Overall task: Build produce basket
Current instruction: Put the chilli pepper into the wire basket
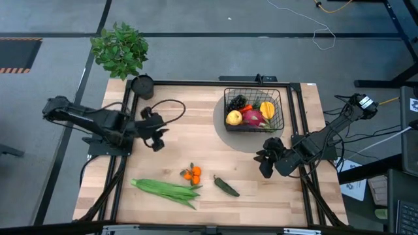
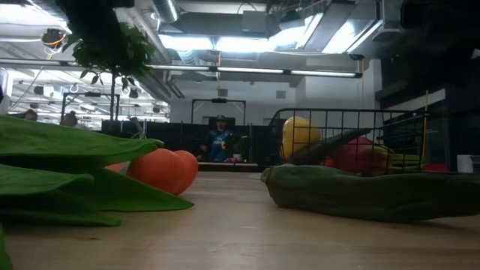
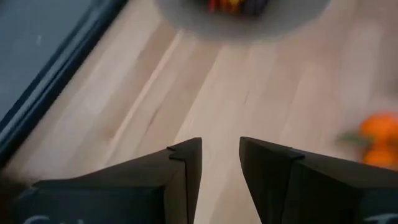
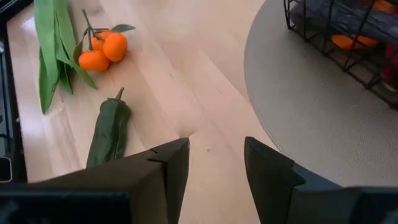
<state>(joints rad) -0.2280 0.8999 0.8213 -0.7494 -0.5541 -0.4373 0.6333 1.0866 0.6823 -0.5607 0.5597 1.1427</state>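
Two tools flank your worktop (image 1: pixel 209 130): the left tool (image 1: pixel 157 135) at centre-left and the right tool (image 1: pixel 268 160) right of centre both hang empty, fingers parted by a narrow gap. Lower centre lie green beans (image 1: pixel 166 190), orange clusters (image 1: pixel 192 174) and a green pepper (image 1: pixel 226 187). Upper right, your basket (image 1: pixel 254 109) holds a lemon (image 1: pixel 234 117) and dragon fruit (image 1: pixel 253 117). No writing is legible. Only the low view shows a person (image 2: pixel 220 141) beyond.

Leafy green potted plant (image 1: pixel 119 49) stands on the far-left corner of the wooden tabletop (image 1: pixel 196 143). Its small round black pot (image 1: pixel 142 85) sits on that corner. Grey round mat (image 4: pixel 311 118) lies under the basket. One person (image 2: pixel 220 140) stands in the background room.
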